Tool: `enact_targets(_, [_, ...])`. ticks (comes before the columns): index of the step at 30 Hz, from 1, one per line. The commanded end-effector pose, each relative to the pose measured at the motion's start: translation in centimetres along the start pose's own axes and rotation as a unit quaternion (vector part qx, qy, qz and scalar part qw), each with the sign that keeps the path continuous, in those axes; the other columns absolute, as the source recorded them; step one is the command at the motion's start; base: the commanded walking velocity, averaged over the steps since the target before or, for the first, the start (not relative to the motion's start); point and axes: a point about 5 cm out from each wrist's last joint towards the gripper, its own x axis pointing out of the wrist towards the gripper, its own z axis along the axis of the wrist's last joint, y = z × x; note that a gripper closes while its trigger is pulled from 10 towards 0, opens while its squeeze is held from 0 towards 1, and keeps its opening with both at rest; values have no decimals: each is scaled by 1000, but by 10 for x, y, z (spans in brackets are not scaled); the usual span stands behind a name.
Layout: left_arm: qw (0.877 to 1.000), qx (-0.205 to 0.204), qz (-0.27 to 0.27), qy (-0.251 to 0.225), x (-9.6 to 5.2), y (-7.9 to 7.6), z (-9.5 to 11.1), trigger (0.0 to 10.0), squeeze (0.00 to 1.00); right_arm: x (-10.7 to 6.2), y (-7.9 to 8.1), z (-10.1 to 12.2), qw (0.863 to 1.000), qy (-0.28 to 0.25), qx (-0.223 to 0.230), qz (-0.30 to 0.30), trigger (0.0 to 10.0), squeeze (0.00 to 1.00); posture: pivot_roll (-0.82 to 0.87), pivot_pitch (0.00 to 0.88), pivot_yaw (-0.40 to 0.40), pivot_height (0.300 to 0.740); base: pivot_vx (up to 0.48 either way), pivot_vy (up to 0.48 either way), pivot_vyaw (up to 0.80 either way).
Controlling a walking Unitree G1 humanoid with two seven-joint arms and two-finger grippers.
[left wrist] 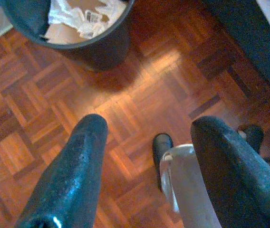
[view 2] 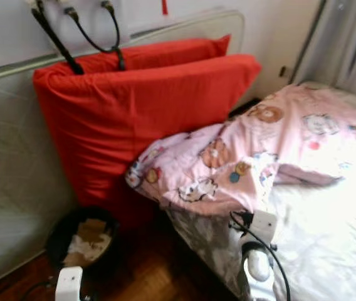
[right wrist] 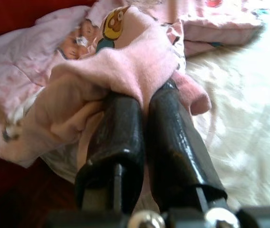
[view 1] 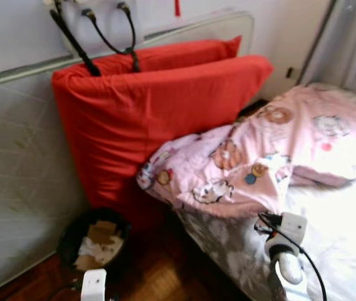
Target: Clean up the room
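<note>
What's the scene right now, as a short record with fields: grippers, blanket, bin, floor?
right gripper: shut on the pink blanket, at its edge over the bed
left gripper: open, above the wood floor, holding nothing
pink blanket: bunched on the bed, one end against the red cushions
bin: black, on the floor beside the cushions, paper scraps inside

I see the pink blanket (view 1: pixel 253 163) with cartoon animals lying bunched up on the bed's near corner, one fold pinched in my right gripper (right wrist: pixel 147 102).
</note>
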Motion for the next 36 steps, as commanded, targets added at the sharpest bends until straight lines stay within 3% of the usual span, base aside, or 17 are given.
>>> enact_targets(1, [1000,-1,1,9,-1,0,-5,10000,0,4,-1,10,1000,-24,0,-4,10000,0,-32,0,6,740,-300,0,0])
enact_targets(10, [1000,0,3,7,-1,0,-4,10000,0,4,5,18,999,-49,-5,21,10000,0,-31,0,1,740,-295,0,0])
enact_targets(24, [1000,5,8,12,-1,1,-5,10000,0,2,7,25,995,-76,-40,49,10000,0,-36,0,-5,740,0,0,0])
enact_targets(27, [1000,5,8,11,-1,0,-5,10000,0,2,3,20,996,-61,-46,42,10000,0,-33,0,-6,740,0,0,0])
enact_targets(29, [1000,7,7,12,-1,0,-5,10000,0,1,3,5,996,-1,-68,54,10000,0,-34,0,-6,740,0,0,0])
enact_targets(36, [1000,8,7,10,-1,0,-4,10000,0,-6,0,-21,991,84,-76,66,10000,0,-32,0,-6,740,0,0,0])
